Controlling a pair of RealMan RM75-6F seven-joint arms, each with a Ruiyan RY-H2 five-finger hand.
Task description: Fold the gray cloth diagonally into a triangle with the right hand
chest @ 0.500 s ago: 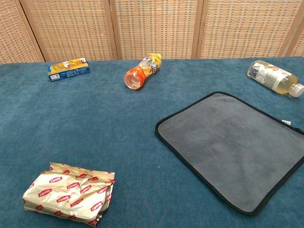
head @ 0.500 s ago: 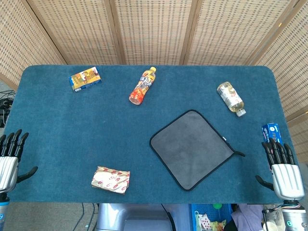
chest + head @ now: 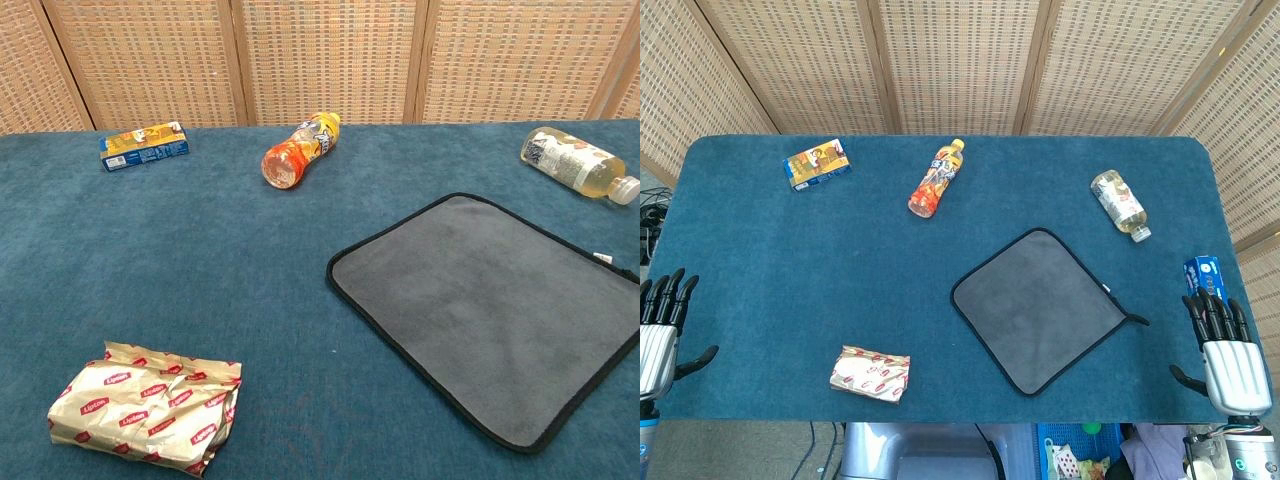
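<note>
Head view: two bottles (image 3: 936,178) on table (image 3: 790,270)

Gray cloth (image 3: 490,310) lay flat and unfolded right of the table's (image 3: 200,290) centre. Lipton packet (image 3: 145,405) sat at near-left. Orange bottle (image 3: 298,150), blue-yellow box (image 3: 145,146) and pale bottle (image 3: 575,162) lay along the far edge.

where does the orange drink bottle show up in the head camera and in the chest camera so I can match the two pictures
Head view: the orange bottle lies on its side in the upper middle, left of centre.
Chest view: the same bottle lies near the top, just left of centre, its base towards the camera.
Shared landmark: the gray cloth lies flat, below and to the right of the bottle in both.
</note>
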